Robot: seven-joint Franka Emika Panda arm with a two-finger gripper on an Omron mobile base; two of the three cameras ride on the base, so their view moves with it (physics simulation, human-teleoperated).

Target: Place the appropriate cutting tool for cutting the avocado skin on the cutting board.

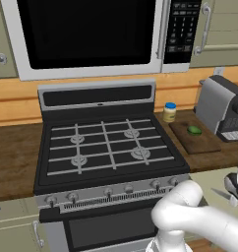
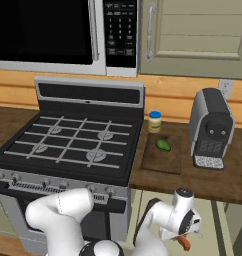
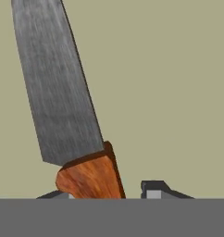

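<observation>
The cutting tool [image 3: 63, 92], a knife with a silver blade and an orange-red handle, lies on a pale beige surface below the counter's front edge. My gripper [image 3: 104, 192] straddles the handle. It is open, with the jaws drawn in close: the handle lies against one fingertip and a narrow gap shows at the other fingertip [image 3: 153, 189]. From the base, the gripper [image 1: 235, 189] hangs low at the right with the blade [image 1: 220, 194] beside it, and the handle [image 2: 183, 243] pokes out under the hand. The avocado [image 1: 193, 130] [image 2: 164, 145] rests on the cutting board [image 1: 202, 142] [image 2: 160, 161].
A grey appliance [image 1: 222, 106] [image 2: 210, 127] stands right of the board, and a small blue-lidded jar [image 1: 169, 112] [image 2: 154, 121] stands behind it. The gas stove [image 1: 108, 147] [image 2: 73, 142] sits to the left under a microwave [image 1: 86, 34]. My arm's white links lie low in front.
</observation>
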